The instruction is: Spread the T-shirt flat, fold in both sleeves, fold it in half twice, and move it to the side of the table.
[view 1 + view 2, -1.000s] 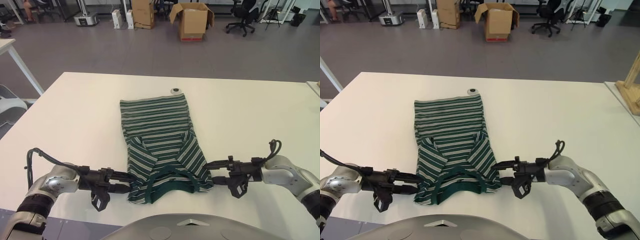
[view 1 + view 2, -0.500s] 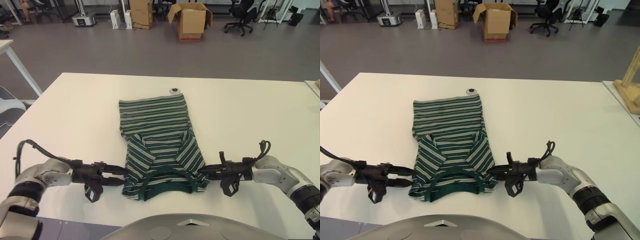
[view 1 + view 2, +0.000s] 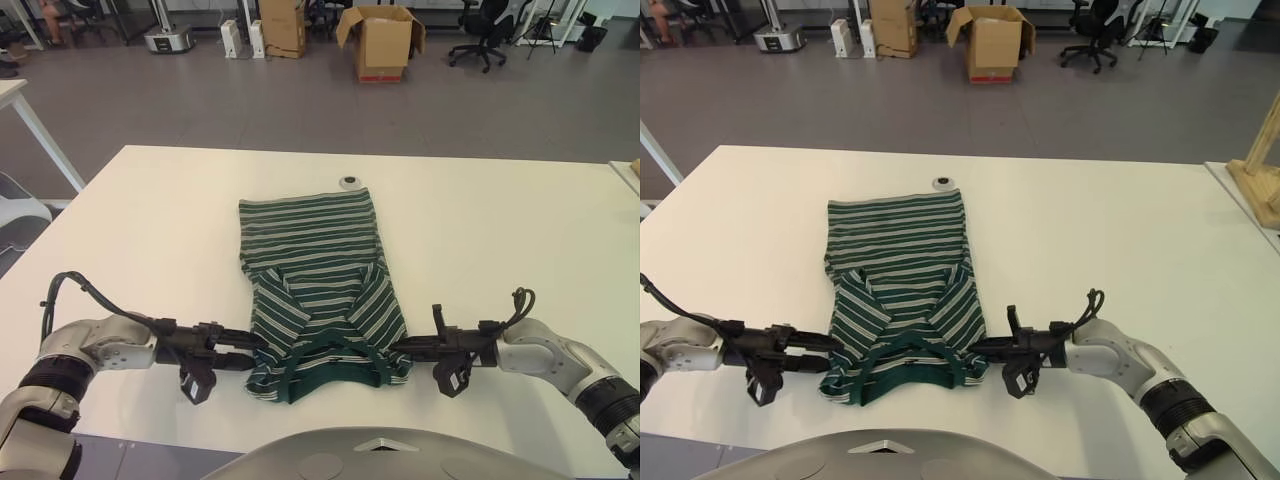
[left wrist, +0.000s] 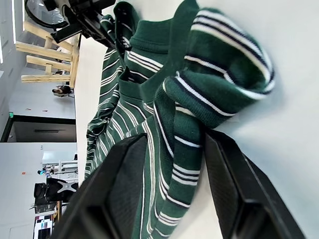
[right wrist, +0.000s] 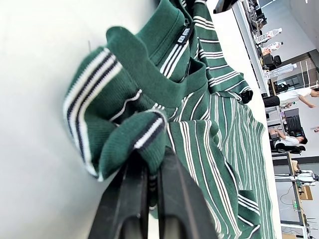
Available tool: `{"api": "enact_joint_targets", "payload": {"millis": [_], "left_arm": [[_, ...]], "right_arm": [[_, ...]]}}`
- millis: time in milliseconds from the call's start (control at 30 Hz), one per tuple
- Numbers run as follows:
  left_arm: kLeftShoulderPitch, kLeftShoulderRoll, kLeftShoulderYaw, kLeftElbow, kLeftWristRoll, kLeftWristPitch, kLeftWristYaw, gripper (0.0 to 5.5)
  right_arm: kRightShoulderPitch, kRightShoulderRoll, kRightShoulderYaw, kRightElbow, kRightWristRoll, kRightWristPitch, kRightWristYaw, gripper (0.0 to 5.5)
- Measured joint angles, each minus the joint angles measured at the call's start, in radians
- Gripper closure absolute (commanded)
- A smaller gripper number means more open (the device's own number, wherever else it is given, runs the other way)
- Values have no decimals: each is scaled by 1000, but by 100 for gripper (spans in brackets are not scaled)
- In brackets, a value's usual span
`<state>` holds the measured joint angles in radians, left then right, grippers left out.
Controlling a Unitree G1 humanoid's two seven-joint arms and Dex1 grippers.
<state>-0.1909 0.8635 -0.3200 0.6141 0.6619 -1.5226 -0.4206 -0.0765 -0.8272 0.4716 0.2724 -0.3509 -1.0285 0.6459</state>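
Well, right gripper (image 5: pixel 151 160) tight on T-shirt (image 5: pixel 212 124)

Left flank: bare table (image 3: pixel 150 230) runs from the T-shirt (image 3: pixel 315 265) out to 9 o'clock, so my left gripper (image 3: pixel 252 350) has room there.
Right flank: bare tabletop toward 3 o'clock, beside my right gripper (image 3: pixel 397 347).
Obstacle: small round object (image 3: pixel 349 181) at 12 o'clock, touching the shirt's far hem.
Near side: table edge at 6 o'clock, close to both my grippers.

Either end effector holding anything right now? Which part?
Right end effector pinches the T-shirt at its near right shoulder corner. Left end effector sits at the near left shoulder corner; whether it grips cannot be told.
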Motion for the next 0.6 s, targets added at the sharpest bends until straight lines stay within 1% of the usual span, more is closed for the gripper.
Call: {"api": "enact_joint_targets", "payload": {"millis": [133, 300, 333, 400, 467, 500, 533, 600], "left_arm": [[-24, -9, -42, 12, 28, 15, 37, 449], [-88, 12, -110, 23, 59, 4, 39, 498], [-107, 16, -138, 42, 53, 0, 38, 501], [-118, 35, -198, 60, -34, 4, 1, 518], [-120, 74, -279, 29, -137, 26, -72, 536], [-109, 104, -321, -35, -186, 60, -115, 546], [-65, 149, -376, -139, -262, 105, -162, 548], [17, 228, -468, -348, -383, 203, -259, 550]], "right_arm": [[-4, 0, 4, 11, 10, -6, 0, 549], [-5, 0, 7, 14, 41, 8, 26, 549], [-4, 0, 10, 5, 78, 43, 53, 549], [13, -10, 18, -47, 183, 155, 127, 549], [69, -54, 31, -164, 338, 336, 238, 550], [110, -104, 46, -259, 421, 437, 303, 550], [179, -196, 58, -391, 529, 570, 384, 550], [275, -344, 55, -608, 718, 788, 473, 550]]}}
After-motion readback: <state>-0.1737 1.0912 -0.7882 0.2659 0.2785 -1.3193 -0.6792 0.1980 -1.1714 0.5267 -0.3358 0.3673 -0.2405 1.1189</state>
